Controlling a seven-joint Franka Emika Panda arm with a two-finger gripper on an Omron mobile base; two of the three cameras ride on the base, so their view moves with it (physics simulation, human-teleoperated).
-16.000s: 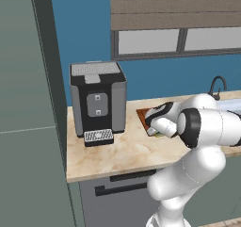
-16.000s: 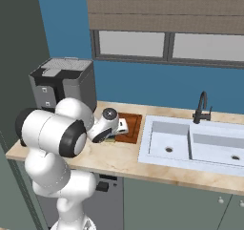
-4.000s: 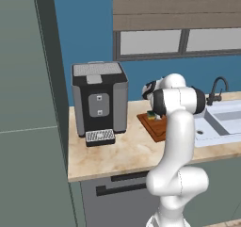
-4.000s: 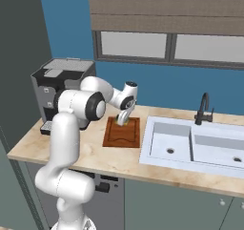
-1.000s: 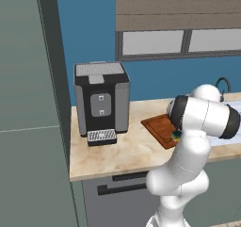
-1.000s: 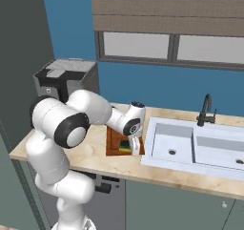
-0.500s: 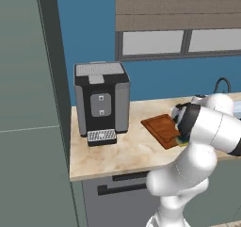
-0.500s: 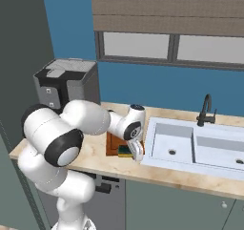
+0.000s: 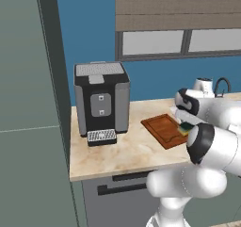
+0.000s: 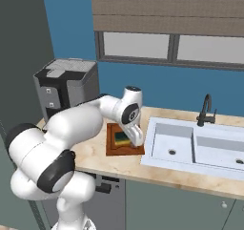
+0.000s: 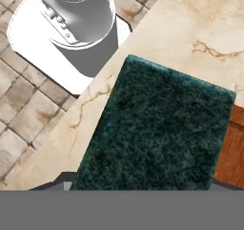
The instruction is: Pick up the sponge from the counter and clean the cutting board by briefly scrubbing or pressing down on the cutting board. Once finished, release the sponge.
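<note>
The sponge (image 11: 157,133) takes up most of the hand view, dark green scrub top toward the camera, and hides my fingertips. From the right base view the yellow and green sponge (image 10: 120,137) is over the reddish-brown cutting board (image 10: 114,150), with my gripper (image 10: 130,139) at its right side, apparently shut on it. In the left base view the sponge (image 9: 186,127) is at the right end of the cutting board (image 9: 162,129), under my gripper (image 9: 184,120). A strip of cutting board (image 11: 233,150) and the beige counter (image 11: 190,28) show around the sponge.
A black and grey coffee machine (image 9: 101,101) with a drip tray grid (image 9: 101,136) stands on the counter (image 9: 122,150) left of the board. The pale sink basin (image 10: 190,145) and dark faucet (image 10: 206,109) lie right of the board. The counter's front edge and tiled floor (image 11: 28,114) are close by.
My elbow has swung lower and nearer the cameras while the hand stayed at the board. The sponge has shifted slightly with the hand over the board's right part.
</note>
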